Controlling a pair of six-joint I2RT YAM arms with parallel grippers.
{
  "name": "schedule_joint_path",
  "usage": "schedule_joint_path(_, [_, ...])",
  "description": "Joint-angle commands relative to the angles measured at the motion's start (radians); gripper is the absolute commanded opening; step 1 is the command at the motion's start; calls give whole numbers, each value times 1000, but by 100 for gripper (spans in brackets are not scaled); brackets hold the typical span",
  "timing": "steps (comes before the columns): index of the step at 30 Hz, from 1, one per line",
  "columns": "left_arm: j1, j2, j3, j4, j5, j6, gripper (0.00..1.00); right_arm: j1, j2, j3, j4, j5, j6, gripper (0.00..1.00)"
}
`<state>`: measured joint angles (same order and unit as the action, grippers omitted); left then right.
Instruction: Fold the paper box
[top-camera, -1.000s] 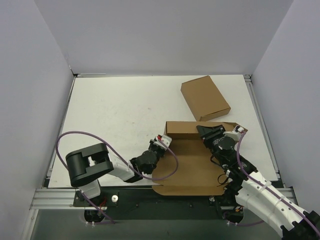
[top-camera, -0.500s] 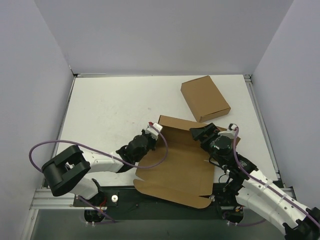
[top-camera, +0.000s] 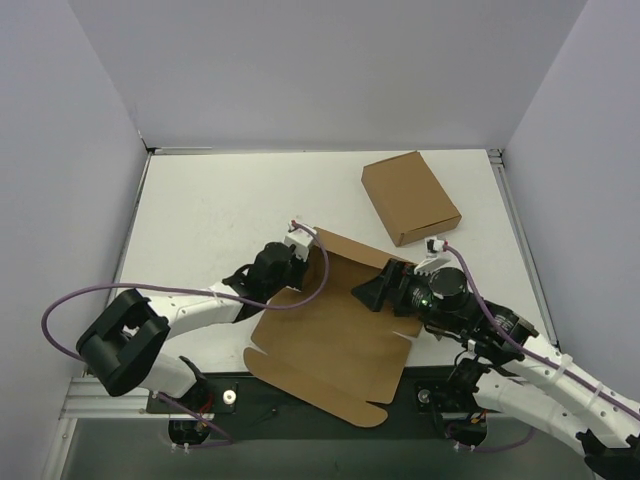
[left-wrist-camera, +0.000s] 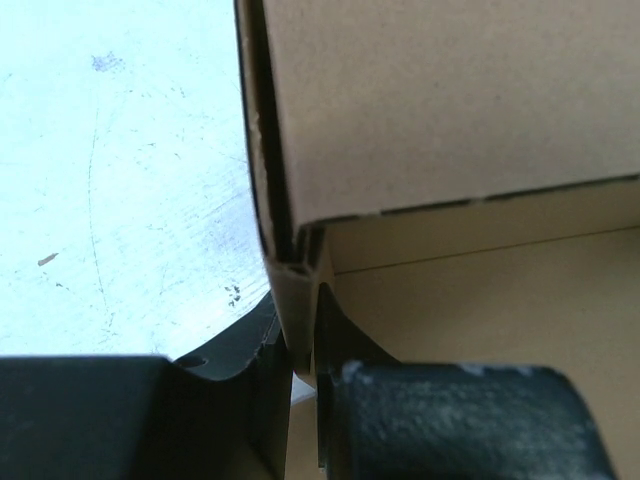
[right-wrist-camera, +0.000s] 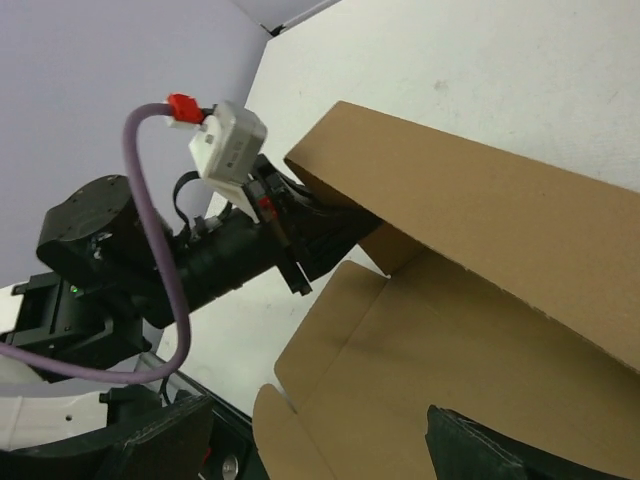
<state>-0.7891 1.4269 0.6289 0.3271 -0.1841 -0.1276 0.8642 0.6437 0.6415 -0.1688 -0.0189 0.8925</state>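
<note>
by the table's (top-camera: 220, 200) near edge, our left gripper (left-wrist-camera: 303, 335) alone pinches the paper box (top-camera: 330, 345); right gripper (top-camera: 383, 288) gapes, so its wall may flop.

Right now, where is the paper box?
In the top view, the paper box lies near-centre on the table, overhanging its near edge, between the left gripper, pinching its far-left wall, and the right gripper; the closed carton sits beyond, far right.

Bright, even light, soft shadows; the paper box (left-wrist-camera: 450, 110) blurs close up (left wrist view).
</note>
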Motion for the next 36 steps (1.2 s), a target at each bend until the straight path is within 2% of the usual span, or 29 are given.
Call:
schedule_joint_path(1, [17,-28,48,-144,89,-1,16,4,31,167,-142,-34,-261,89])
schedule_joint_path(6, [40,-40,101,-229,173,-3,17,7,94,276,-213,74,-536,88])
schedule_joint_path(12, [62,-26,169,-384,228,-3,18,59,212,284,-224,236,-801,86])
schedule_joint_path(19, [79,-29,204,-461,271,-3,18,241,358,259,-134,593,-938,85])
schedule_joint_path(21, [80,-28,207,-470,290,0,18,260,405,257,-97,648,-964,85])
schedule_joint_path(24, [82,-29,212,-479,305,9,17,295,468,257,-43,755,-1023,80])
schedule_joint_path(29, [82,-40,212,-482,319,20,17,302,536,248,0,794,-1099,57])
schedule_joint_path(30, [82,-43,209,-482,318,22,17,302,553,244,6,798,-1104,46])
schedule_joint_path(32, [82,-48,207,-477,316,23,17,302,562,238,6,807,-1106,32])
schedule_joint_path(33, [82,-48,204,-477,308,19,18,302,568,234,0,815,-1104,22])
schedule_joint_path(36, [83,-57,189,-450,255,-21,17,306,568,234,-24,801,-1081,10])
